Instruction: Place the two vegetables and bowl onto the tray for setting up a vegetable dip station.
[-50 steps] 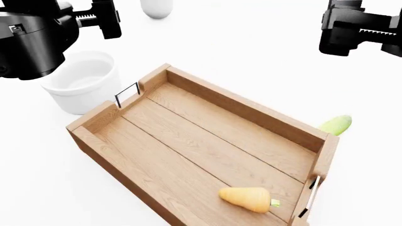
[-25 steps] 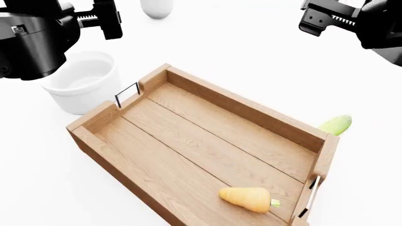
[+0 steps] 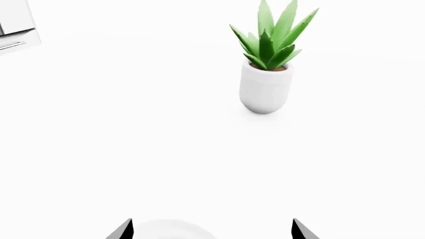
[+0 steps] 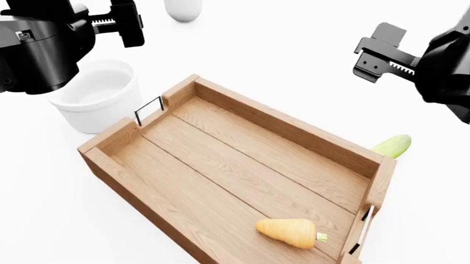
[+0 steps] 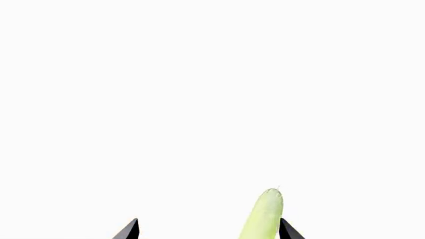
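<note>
One vegetable, the carrot (image 4: 290, 232), already lies inside the tray (image 4: 283, 125) near its right-hand wire handle, while the cucumber (image 4: 391, 146) rests on the tabletop just outside the tray's far right corner and the bowl (image 4: 99, 96) stands against its left short end. Over the cucumber hangs the right claw (image 5: 207, 230), released and empty, one fingertip close beside the green tip, so it would do well to center across the body before closing. Above the bowl, the left claw (image 3: 210, 230) is also spread and empty.

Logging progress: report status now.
Both grippers open, empty. Carrot in tray; cucumber outside it, bowl beside it. Right gripper above cucumber, nothing blocking.
</note>
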{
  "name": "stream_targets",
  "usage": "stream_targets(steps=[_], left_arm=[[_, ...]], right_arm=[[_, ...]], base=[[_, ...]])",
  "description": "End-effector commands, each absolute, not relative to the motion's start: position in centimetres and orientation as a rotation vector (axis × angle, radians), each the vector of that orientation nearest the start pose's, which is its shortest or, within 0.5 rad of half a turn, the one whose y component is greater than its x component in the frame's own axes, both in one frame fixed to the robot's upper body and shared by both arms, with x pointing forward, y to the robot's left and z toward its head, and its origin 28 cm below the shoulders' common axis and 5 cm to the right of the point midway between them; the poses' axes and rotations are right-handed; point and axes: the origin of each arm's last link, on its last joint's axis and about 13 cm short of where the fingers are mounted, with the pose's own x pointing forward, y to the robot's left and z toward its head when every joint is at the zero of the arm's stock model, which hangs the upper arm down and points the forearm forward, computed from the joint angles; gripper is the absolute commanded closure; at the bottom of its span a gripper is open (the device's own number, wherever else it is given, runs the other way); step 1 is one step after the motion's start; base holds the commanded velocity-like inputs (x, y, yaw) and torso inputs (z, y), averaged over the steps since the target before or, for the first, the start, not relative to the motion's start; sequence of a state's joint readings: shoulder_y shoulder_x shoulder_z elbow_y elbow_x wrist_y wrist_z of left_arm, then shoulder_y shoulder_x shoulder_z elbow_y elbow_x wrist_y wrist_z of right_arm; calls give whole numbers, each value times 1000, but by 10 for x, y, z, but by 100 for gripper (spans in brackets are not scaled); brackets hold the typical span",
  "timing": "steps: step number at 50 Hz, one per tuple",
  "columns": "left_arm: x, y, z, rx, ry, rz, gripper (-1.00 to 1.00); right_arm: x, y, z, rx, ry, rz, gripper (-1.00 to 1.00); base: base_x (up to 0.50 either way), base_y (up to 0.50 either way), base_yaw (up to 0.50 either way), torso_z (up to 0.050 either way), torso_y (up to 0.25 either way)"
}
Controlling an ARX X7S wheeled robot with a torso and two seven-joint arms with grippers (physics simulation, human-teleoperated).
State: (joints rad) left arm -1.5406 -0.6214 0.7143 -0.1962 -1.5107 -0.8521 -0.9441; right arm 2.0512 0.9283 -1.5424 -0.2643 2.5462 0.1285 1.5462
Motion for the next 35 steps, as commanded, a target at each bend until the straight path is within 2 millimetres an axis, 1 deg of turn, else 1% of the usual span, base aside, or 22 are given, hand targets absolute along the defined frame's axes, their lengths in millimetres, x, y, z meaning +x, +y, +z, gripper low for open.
stream_targets(steps=[1, 7, 11, 20, 23, 29, 35], left_arm=[[323, 244, 353, -64, 120, 172, -100], [322, 242, 352, -61, 119, 168, -100], [322, 242, 352, -58, 120, 168, -100], [322, 241, 352, -54, 120, 164, -100], [323, 242, 352, -55, 120, 166, -100], [322, 241, 352, -55, 119, 166, -100], [322, 242, 352, -56, 117, 166, -100]], right_arm=[[215, -111, 375, 335, 546, -477, -100], [222, -113, 379, 350, 530, -477, -100], [228, -116, 376, 357, 532, -498, -100], [235, -125, 373, 390, 531, -549, -100], [239, -126, 367, 398, 546, -558, -100], [242, -125, 359, 392, 571, -562, -100], [245, -126, 355, 389, 582, -577, -100]], base=[[0, 0, 0, 0, 0], [0, 0, 0, 0, 0], [0, 0, 0, 0, 0], [0, 0, 0, 0, 0], [0, 0, 0, 0, 0], [0, 0, 0, 0, 0], [0, 0, 0, 0, 0]])
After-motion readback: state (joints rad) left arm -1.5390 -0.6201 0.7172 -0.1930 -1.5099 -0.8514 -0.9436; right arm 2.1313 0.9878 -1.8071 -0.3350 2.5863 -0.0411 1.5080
